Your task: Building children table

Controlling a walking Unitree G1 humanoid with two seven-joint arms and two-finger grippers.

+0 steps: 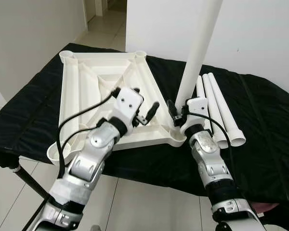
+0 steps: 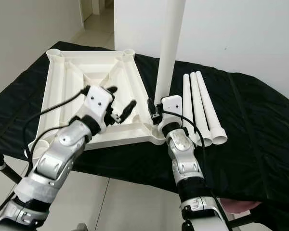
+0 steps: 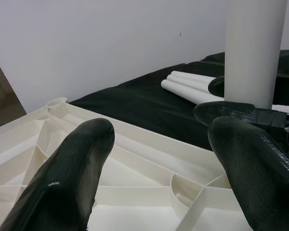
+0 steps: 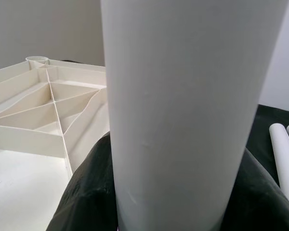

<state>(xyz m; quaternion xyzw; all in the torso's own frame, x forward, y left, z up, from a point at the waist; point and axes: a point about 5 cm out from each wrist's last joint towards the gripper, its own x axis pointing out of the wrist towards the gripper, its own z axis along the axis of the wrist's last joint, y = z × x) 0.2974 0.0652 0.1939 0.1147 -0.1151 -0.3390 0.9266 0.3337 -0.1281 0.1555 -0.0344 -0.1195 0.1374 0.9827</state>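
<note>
On the black-draped bench (image 1: 260, 144) the white tabletop (image 1: 101, 91) lies underside up, ribs and corner sockets exposed — presumably so legs can be pushed in from above. The right gripper (image 1: 179, 111) is clamped on one upright leg (image 1: 196, 53) at the near right corner socket, while the left gripper (image 1: 143, 111) hovers beside it, fingers apart, perhaps to steady the frame; three spare legs (image 1: 220, 108) lie just beside — no brand or writing is readable.
</note>
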